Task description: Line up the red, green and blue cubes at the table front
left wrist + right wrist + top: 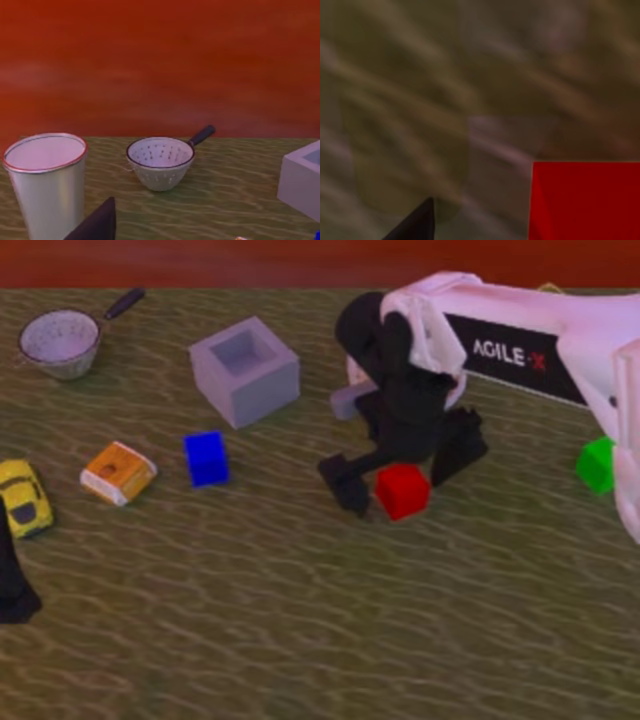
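The right tool (402, 472) is straddling the red cube (402, 490) mid-surface, fingers spread wide, gripping nothing; closing on it likely comes next, while the blue cube (206, 458) and green cube (596, 464) are waiting.

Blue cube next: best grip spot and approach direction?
Probably take the small glossy blue cube from straight above, fingers closing on two opposite vertical side faces. It sits flat on the olive-brown rippled table, slightly rotated, so turn the wrist to match its edges. Nothing touches it: the orange-and-white box and hollow grey block stand apart. The right gripper is straddling the red cube.
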{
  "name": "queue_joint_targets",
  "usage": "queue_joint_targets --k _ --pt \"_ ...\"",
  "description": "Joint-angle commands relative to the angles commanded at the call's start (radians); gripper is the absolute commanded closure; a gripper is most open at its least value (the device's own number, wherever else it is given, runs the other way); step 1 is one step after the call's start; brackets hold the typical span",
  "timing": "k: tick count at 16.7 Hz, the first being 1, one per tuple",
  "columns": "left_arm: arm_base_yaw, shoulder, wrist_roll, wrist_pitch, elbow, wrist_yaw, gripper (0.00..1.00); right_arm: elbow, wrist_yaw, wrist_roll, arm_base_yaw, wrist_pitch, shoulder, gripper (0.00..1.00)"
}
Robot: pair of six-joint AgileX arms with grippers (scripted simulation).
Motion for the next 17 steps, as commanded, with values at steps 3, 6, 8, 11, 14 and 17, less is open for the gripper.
queue_joint_targets --k 3,6,8,11,14,17 --pt "0.0 0.0 0.0 0.0 0.0 0.0 0.0 -0.009 0.0 0.0 0.0 0.01 0.004 0.0" --pt "0.0 0.0 0.0 0.0 0.0 0.0 0.0 -0.009 0.0 0.0 0.0 0.01 0.004 0.15" --pt "0.0 0.0 0.0 0.0 0.0 0.0 0.0 -0.009 0.0 0.0 0.0 0.01 0.004 0.3" --pt "0.0 0.0 0.0 0.0 0.0 0.0 0.0 -0.009 0.0 0.0 0.0 0.01 0.004 0.53" --pt "0.0 0.0 0.0 0.0 0.0 0.0 0.0 -0.009 0.0 0.0 0.0 0.01 0.004 0.75" --pt "0.0 0.0 0.0 0.0 0.0 0.0 0.0 -0.009 0.0 0.0 0.0 0.01 0.004 0.98"
